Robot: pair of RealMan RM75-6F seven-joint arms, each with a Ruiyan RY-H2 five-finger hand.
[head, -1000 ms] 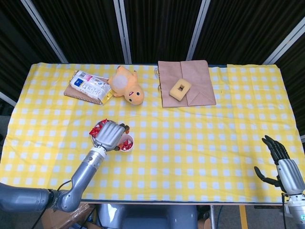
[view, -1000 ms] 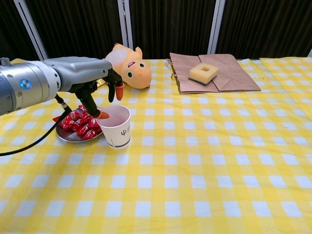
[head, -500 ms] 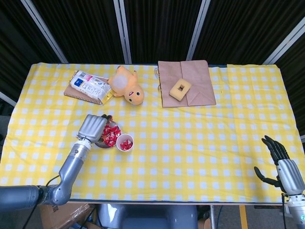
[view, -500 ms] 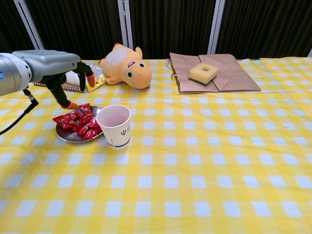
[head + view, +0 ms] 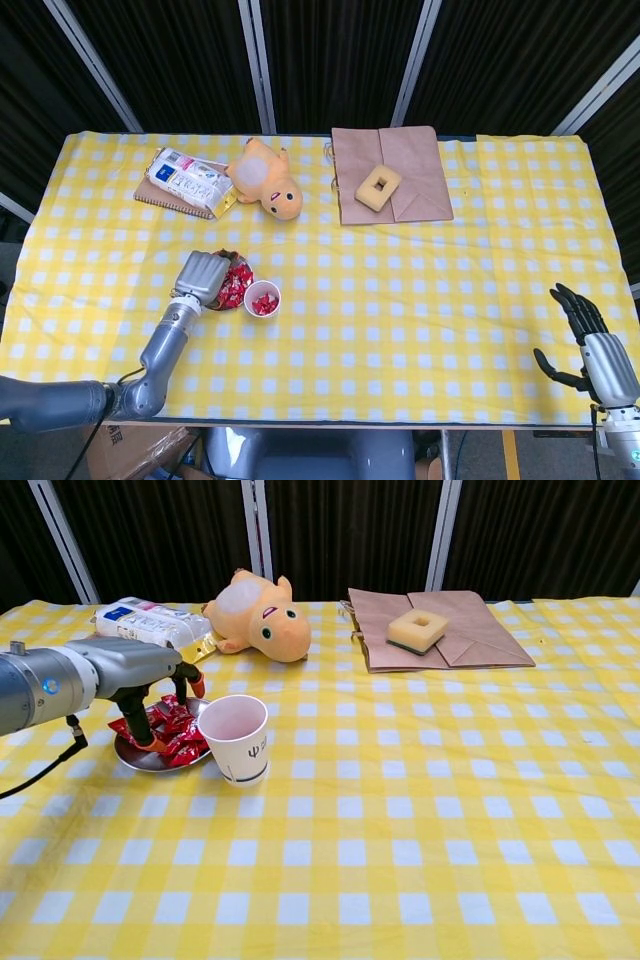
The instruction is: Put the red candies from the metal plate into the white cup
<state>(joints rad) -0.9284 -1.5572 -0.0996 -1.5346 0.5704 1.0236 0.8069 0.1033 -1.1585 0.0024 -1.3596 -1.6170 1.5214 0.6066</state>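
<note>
From the head view, the left hand (image 5: 203, 275) is back over the plate (image 5: 222, 293), having come off the cup (image 5: 263, 298) where it hovered a second ago; its back hides some of the candies (image 5: 236, 284), and the fingers cannot be read from above. The cup stands just right of the plate and already holds several red pieces, so the last drop seems to have landed and a fresh pick is under way. The right hand (image 5: 590, 345) hangs idle at the desk's (image 5: 420, 290) near right corner, fingers spread, holding nothing. From the chest view, the left hand (image 5: 150, 685) is lowered onto the pile, fingers (image 5: 140, 732) reaching down among the candies (image 5: 178, 730) with the tips touching them; whether a piece is pinched yet I cannot tell. A good heap is left on the plate (image 5: 150, 763), so the task looks well short of done. The cup (image 5: 238, 738) sits upright, touching or just beside the plate's rim, and a careless lift could knock it.
</note>
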